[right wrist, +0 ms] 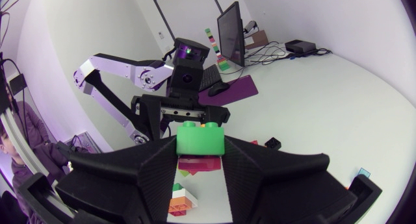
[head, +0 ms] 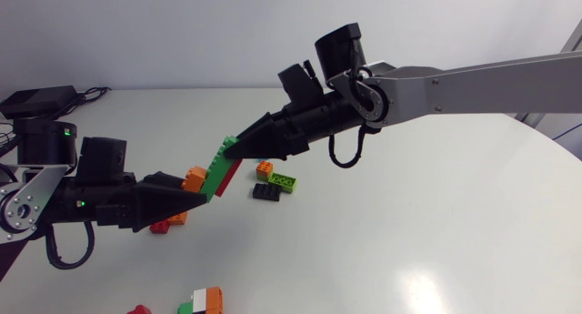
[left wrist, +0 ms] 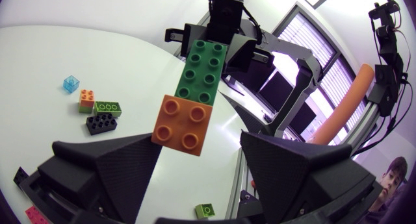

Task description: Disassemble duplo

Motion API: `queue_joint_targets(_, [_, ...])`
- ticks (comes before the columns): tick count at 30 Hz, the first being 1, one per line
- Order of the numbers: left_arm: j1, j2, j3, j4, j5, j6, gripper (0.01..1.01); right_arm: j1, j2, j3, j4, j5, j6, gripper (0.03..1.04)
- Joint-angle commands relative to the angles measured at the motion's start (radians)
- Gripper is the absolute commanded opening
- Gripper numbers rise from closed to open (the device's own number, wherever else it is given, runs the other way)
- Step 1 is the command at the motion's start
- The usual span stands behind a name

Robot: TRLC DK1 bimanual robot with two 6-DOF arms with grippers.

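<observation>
A duplo stack hangs in the air above the table: a long green brick (head: pixel 221 164) with a red brick (head: pixel 233 176) under it and an orange brick (head: pixel 195 178) at its lower end. My right gripper (head: pixel 233 150) is shut on the green brick's (right wrist: pixel 200 138) upper end, with the red brick (right wrist: pixel 198 164) just below the fingers. My left gripper (head: pixel 196 201) stands open at the lower end. In the left wrist view the orange brick (left wrist: pixel 181 124) and green brick (left wrist: pixel 203 71) lie between its spread fingers (left wrist: pixel 110 165), touching neither.
Loose bricks lie on the table to the right of the stack: an orange, a green and a black one (head: pixel 275 182). A red brick (head: pixel 164 226) lies below my left gripper. A white, green and orange block (head: pixel 207 301) sits at the front edge, and a clear blue cube (left wrist: pixel 71 83) farther off.
</observation>
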Motion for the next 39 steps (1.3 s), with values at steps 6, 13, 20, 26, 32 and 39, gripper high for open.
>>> queue_joint_targets(6, [0.035,-0.069,-0.025,-0.004,0.037,0.0,0.731,-0.008,-0.074,-0.023,-0.191,0.027,-0.229,0.22])
queue_joint_targets(13, [0.024,-0.056,-0.024,0.001,0.036,0.001,0.6,0.003,-0.079,-0.017,-0.214,0.027,-0.243,0.22])
queue_joint_targets(20, [0.012,-0.04,-0.024,0.002,0.033,0.006,0.608,0.002,-0.075,-0.007,-0.211,0.017,-0.225,0.22])
queue_joint_targets(26, [0.009,-0.033,-0.025,0.002,0.03,0.012,0.784,-0.003,-0.066,0.006,-0.217,-0.056,-0.2,0.22])
queue_joint_targets(32, [0.006,-0.033,-0.025,0.002,0.022,0.014,0.859,-0.015,-0.052,0.025,-0.239,-0.121,-0.183,0.22])
queue_joint_targets(39, [-0.024,-0.043,-0.03,-0.002,0.022,0.021,0.849,-0.011,-0.033,0.033,-0.234,-0.125,-0.165,0.22])
